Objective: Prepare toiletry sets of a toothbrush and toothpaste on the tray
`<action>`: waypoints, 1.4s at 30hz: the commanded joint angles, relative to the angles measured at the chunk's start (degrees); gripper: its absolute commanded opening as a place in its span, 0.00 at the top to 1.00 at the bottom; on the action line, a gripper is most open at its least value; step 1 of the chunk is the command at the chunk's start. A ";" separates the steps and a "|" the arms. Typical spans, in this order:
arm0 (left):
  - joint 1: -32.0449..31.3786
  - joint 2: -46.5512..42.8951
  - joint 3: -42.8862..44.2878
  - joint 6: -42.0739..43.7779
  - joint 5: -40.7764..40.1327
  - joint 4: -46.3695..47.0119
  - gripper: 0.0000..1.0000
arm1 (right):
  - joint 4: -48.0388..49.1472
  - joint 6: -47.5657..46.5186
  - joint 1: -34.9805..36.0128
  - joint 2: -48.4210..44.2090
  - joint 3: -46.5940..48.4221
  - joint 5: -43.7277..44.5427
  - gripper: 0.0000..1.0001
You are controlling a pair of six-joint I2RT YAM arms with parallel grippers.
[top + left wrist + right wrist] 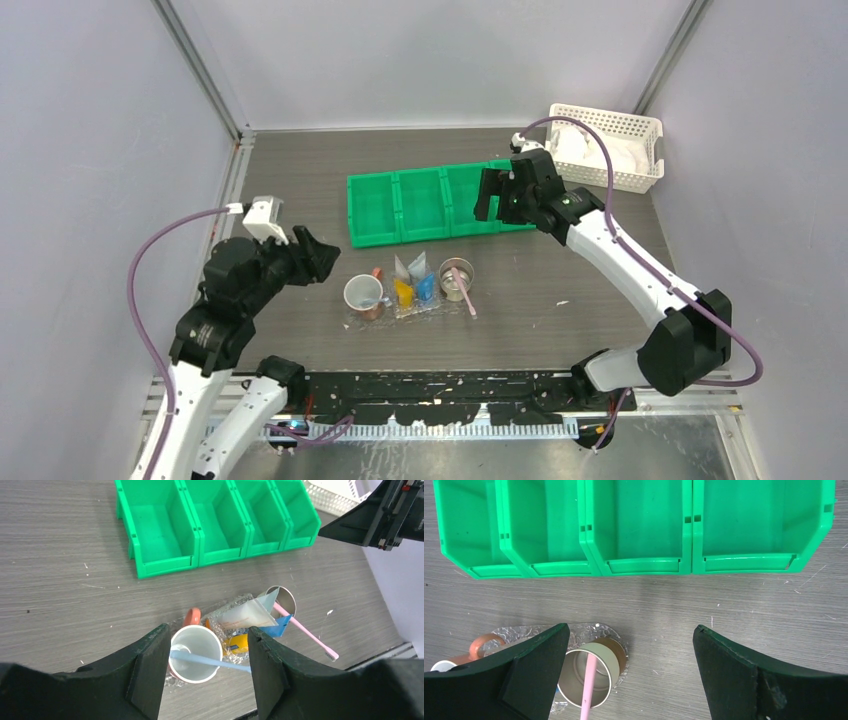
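The see-through crinkly tray lies at the table's middle front. On it stand a white mug with an orange handle and a metal cup. A pale blue toothbrush leans in the mug. A pink toothbrush leans in the metal cup. Between the cups lie a white toothpaste tube, a yellow-orange one and a blue one. My left gripper is open and empty, above and left of the mug. My right gripper is open and empty over the green bin's near edge.
A green four-compartment bin stands behind the tray, its compartments empty in the right wrist view. A white lattice basket with white contents sits at the back right. Metal frame posts stand at the back corners.
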 commanded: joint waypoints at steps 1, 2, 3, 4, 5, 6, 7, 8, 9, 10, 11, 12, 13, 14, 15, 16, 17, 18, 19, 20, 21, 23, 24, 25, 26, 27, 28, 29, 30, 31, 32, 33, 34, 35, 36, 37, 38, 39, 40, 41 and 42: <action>-0.09 6.48 6.11 4.56 2.43 0.95 0.41 | 2.30 0.49 -0.65 0.75 0.83 -1.07 0.00; -0.31 8.43 7.17 4.69 2.51 0.88 0.41 | 2.46 0.45 -0.64 0.99 0.91 -1.37 0.00; -0.80 9.90 7.95 4.86 2.07 1.03 0.41 | 2.41 0.60 -0.78 1.17 0.97 -1.48 0.00; -1.55 11.13 8.51 5.27 0.93 1.78 0.41 | 2.32 0.70 -0.74 1.23 1.01 -1.54 0.00; -2.64 12.31 9.13 5.85 -0.06 2.07 0.41 | 2.45 0.61 -0.80 1.24 0.87 -1.74 0.00; -3.56 13.81 10.32 6.42 -1.01 2.28 0.41 | 2.47 0.62 -0.92 1.24 0.77 -1.76 0.00; -4.66 15.52 11.35 6.68 -1.79 2.38 0.41 | 2.40 0.62 -1.06 1.36 0.82 -1.68 0.00; -6.10 17.56 12.38 7.09 -2.87 1.96 0.41 | 2.43 0.60 -1.16 1.52 0.84 -1.89 0.00; -7.85 18.33 12.80 7.49 -3.96 2.90 0.41 | 2.47 0.62 -1.31 1.63 0.84 -2.23 0.00; -10.27 18.52 12.65 7.83 -4.98 3.82 0.41 | 2.49 0.62 -1.37 1.78 0.91 -2.39 0.00; -12.84 18.52 12.16 8.61 -6.53 5.72 0.41 | 2.36 0.67 -1.42 1.91 1.00 -2.37 0.00; -15.51 18.48 11.67 9.44 -7.77 7.60 0.41 | 2.43 0.63 -1.46 1.96 0.95 -2.61 0.00; -18.47 18.50 11.49 10.54 -9.02 8.67 0.41 | 2.47 0.57 -1.52 1.99 0.89 -2.84 0.00; -21.33 18.46 11.31 11.57 -11.05 9.26 0.41 | 2.43 0.62 -1.56 2.09 0.97 -2.87 0.00; -24.57 17.99 11.02 12.47 -14.41 9.57 0.42 | 2.25 0.54 -1.69 2.28 1.13 -2.94 0.00; -27.47 17.15 10.46 13.12 -16.75 10.03 0.42 | 2.26 0.49 -1.83 2.31 1.12 -3.15 0.00; -30.01 15.95 9.57 13.32 -18.86 10.44 0.42 | 2.37 0.53 -1.82 2.39 1.04 -3.35 0.00; -32.40 14.77 8.71 13.32 -20.51 10.72 0.42 | 2.28 0.51 -1.89 2.45 1.02 -3.31 0.00; -34.46 13.45 7.66 13.00 -22.25 10.88 0.42 | 2.29 0.48 -1.95 2.55 0.97 -3.36 0.00; -36.76 12.54 6.71 12.44 -24.01 10.81 0.42 | 2.47 0.46 -2.02 2.65 0.83 -3.75 0.00; -39.13 12.03 5.78 11.99 -26.04 10.57 0.42 | 2.57 0.59 -2.04 2.79 0.69 -4.01 0.00; -44.17 12.08 4.32 11.30 -30.71 9.59 0.42 | 2.61 0.68 -1.98 3.16 0.67 -4.34 0.00; -46.55 12.47 3.78 10.93 -33.26 9.01 0.43 | 2.77 0.77 -1.98 3.25 0.55 -4.37 0.01; -49.15 12.87 3.27 10.39 -35.62 8.69 0.43 | 2.78 0.78 -2.02 3.33 0.44 -4.41 0.00; -51.64 13.33 2.78 9.47 -38.20 8.37 0.43 | 2.56 0.75 -2.01 3.41 0.56 -4.40 0.00; -54.23 13.83 2.38 8.35 -40.62 7.88 0.43 | 2.36 0.75 -2.02 3.32 0.61 -4.37 0.00; -57.08 14.41 2.06 6.99 -43.23 7.34 0.44 | 2.20 0.63 -2.06 3.15 0.66 -4.42 0.00; -60.96 15.24 1.84 5.19 -46.31 6.30 0.44 | 1.93 0.50 -2.09 3.01 0.67 -4.11 0.00; -64.01 16.66 1.71 2.55 -50.39 5.05 0.44 | 1.79 0.43 -2.25 2.76 0.60 -3.91 0.00; -67.38 17.43 1.62 1.10 -52.49 4.34 0.44 | 1.77 0.37 -2.34 2.55 0.44 -4.04 0.00; -70.57 19.27 1.69 -2.37 -57.05 2.44 0.44 | 1.78 0.32 -2.33 2.44 0.33 -3.89 0.00; -73.98 20.70 1.86 -4.13 -60.10 1.47 0.44 | 1.64 0.39 -2.45 2.44 0.32 -3.68 0.00; -77.28 22.17 2.21 -8.64 -63.54 -1.43 0.44 | 1.59 0.37 -2.56 2.31 0.27 -3.91 0.00; -80.31 23.64 2.65 -10.92 -66.47 -3.06 0.44 | 1.58 0.32 -2.52 2.30 0.17 -3.99 0.00; -83.18 25.00 3.08 -15.60 -68.82 -5.74 0.44 | 1.47 0.40 -2.54 2.15 0.13 -3.77 0.00; -85.44 26.55 3.40 -19.12 -70.49 -7.73 0.44 | 1.43 0.46 -2.64 2.08 0.06 -3.71 0.00; -87.39 28.10 3.77 -22.48 -71.56 -9.80 0.44 | 1.44 0.54 -2.73 1.97 0.05 -3.88 0.00; -88.76 29.81 4.22 -26.94 -72.37 -12.58 0.44 | 1.31 0.53 -2.85 1.95 0.01 -3.76 0.00; -89.93 31.65 4.50 -31.47 -72.85 -15.56 0.44 | 0.99 0.73 -2.88 1.88 0.12 -3.67 0.00; -90.84 33.26 4.57 -35.36 -73.10 -17.60 0.44 | 0.95 0.75 -3.05 1.72 0.14 -3.85 0.00; -91.27 34.89 4.30 -38.87 -72.78 -18.87 0.44 | 0.98 0.81 -3.18 1.41 -0.06 -3.97 0.00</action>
